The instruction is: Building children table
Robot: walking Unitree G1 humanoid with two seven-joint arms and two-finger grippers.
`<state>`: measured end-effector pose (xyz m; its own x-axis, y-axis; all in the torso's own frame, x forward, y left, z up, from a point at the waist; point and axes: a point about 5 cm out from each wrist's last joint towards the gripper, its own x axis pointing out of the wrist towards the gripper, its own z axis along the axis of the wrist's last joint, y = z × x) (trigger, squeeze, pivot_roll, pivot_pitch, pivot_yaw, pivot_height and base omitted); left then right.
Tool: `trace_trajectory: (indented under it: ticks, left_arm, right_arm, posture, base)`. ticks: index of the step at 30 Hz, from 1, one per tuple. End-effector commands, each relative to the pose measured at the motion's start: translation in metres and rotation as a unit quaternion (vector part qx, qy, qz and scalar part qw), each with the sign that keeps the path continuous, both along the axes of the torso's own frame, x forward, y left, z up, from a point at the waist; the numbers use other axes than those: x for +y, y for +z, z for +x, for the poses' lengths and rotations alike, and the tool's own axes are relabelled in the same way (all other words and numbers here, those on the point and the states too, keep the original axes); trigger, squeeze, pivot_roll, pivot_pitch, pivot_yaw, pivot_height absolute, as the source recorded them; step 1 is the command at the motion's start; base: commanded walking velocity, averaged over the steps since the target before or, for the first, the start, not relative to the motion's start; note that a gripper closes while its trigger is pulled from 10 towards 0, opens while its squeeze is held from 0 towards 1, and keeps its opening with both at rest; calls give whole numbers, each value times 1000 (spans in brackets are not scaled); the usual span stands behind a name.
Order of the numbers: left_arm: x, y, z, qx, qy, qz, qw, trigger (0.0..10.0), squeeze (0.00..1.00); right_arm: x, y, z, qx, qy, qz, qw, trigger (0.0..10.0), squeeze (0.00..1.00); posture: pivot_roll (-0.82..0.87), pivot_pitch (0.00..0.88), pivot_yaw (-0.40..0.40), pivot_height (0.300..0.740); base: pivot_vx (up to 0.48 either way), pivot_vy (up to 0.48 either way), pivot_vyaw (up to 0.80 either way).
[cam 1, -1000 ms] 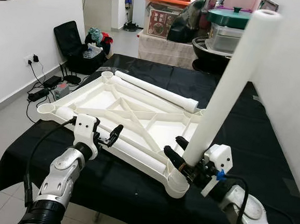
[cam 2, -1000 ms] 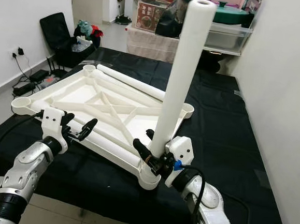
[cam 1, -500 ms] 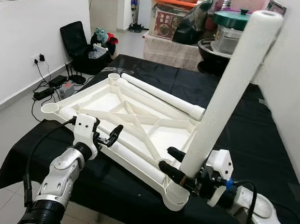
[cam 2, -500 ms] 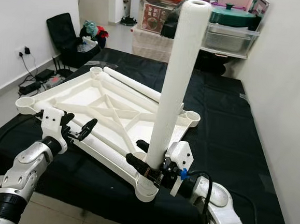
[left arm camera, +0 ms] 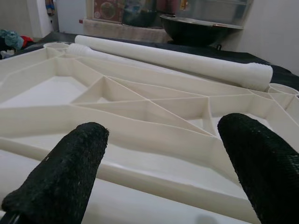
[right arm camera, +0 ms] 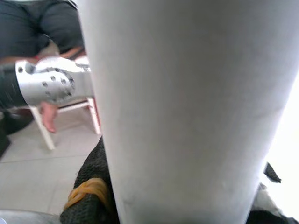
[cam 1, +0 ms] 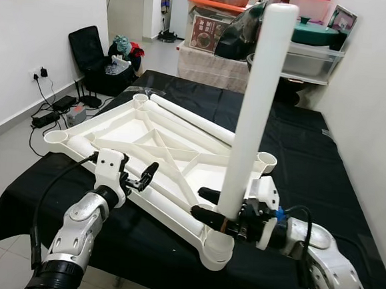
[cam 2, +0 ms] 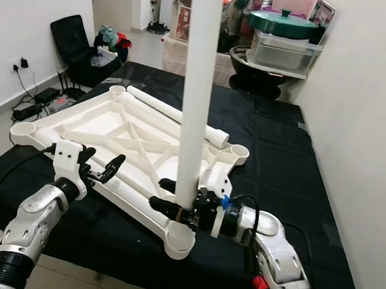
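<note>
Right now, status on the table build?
Right gripper shut on table leg, upright over corner socket. Left gripper open at tabletop near edge. Spare leg lies across far side.

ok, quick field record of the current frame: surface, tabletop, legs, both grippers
surface: black cloth
tabletop: white, upside down, ribs up
upright leg: standing in near corner socket
loose leg: lying along the far edge
right gripper: shut on upright leg near its base
left gripper: open, at the near edge, holding nothing
empty sockets: far-right corner, left corner
</note>
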<state>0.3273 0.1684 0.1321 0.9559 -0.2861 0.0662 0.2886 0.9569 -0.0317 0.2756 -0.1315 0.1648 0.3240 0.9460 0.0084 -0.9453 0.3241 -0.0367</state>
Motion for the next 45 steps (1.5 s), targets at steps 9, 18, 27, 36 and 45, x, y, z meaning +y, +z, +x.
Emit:
trace_trajectory:
  ticks: [9,18,27,36,45]
  left_arm:
    - [4,-5,-5,14,8,-14,1000,10000,0]
    - [1,-6,-4,18,4,-16,1000,10000,0]
    - [0,-7,-4,20,1,-16,1000,10000,0]
    - [-2,-9,-4,25,-1,-18,1000,10000,0]
    - [-2,-9,-3,26,0,-18,1000,10000,0]
  right_arm:
    - [10,-6,3,11,31,39,999,10000,0]
    - [4,-12,3,9,12,53,998,10000,0]
    - [2,-20,-4,16,3,56,998,10000,0]
    - [1,-28,-11,21,-4,50,999,10000,0]
    - [4,-34,-13,16,4,27,1000,10000,0]
  posture:
    - [114,0,-137,740]
    - [101,0,-124,740]
    - [88,0,-115,740]
    - [75,0,-111,740]
    - [75,0,-111,740]
  base:
    - [0,0,0]
    - [0,0,0]
    - [0,0,0]
    - [0,0,0]
    - [0,0,0]
